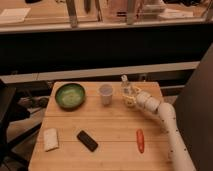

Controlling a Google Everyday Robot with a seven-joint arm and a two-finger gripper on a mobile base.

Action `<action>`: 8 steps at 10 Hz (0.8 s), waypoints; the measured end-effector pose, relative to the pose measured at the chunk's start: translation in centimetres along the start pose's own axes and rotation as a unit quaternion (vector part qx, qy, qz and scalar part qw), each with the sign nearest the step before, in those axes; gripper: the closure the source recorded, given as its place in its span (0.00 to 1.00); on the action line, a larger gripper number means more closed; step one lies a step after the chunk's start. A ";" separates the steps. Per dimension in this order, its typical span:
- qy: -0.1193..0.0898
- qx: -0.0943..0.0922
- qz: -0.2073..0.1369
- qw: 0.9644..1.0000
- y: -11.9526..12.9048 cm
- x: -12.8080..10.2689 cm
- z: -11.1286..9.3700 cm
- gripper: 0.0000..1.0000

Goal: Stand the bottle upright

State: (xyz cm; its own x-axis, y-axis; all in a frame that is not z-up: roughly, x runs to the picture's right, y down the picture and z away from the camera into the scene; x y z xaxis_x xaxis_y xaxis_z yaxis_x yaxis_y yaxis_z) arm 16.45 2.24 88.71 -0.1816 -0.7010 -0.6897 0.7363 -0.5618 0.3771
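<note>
The small clear bottle (pixel 127 90) with a white cap stands upright near the back of the wooden table (pixel 105 125), just right of the white paper cup (pixel 106 94). Its yellow-and-white label shows low on its body. My gripper (pixel 131 98) is at the end of the white arm (pixel 167 125), which reaches in from the right. It sits right against the bottle's lower part.
A green bowl (pixel 70 95) stands at the back left. A white folded cloth (pixel 50 139) lies at the front left, a black flat object (pixel 87 140) near the front middle, and a red-orange carrot-like object (pixel 140 140) at the front right. A dark shelf runs behind the table.
</note>
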 end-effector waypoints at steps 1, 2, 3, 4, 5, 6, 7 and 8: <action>-0.006 0.001 0.000 1.000 -0.2 -0.2 -0.1 1.00; -0.009 0.002 0.001 1.000 -0.4 -0.4 -0.3 1.00; -0.012 0.002 0.003 1.000 -0.5 -0.6 -0.3 1.00; -0.012 0.001 0.006 1.000 -0.6 -0.8 -0.4 1.00; -0.011 0.000 0.010 1.000 -0.7 -1.0 -0.4 1.00; -0.008 -0.002 0.014 1.000 -0.8 -1.1 -0.4 1.00; -0.003 -0.004 0.020 1.000 -1.0 -1.4 -0.4 1.00; -0.001 -0.006 0.023 1.000 -1.1 -1.5 -0.4 1.00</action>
State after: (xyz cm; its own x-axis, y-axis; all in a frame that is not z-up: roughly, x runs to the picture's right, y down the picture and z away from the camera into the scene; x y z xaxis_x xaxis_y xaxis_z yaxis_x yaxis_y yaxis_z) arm 16.23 4.06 89.06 -0.1480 -0.7265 -0.6711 0.7516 -0.5237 0.4011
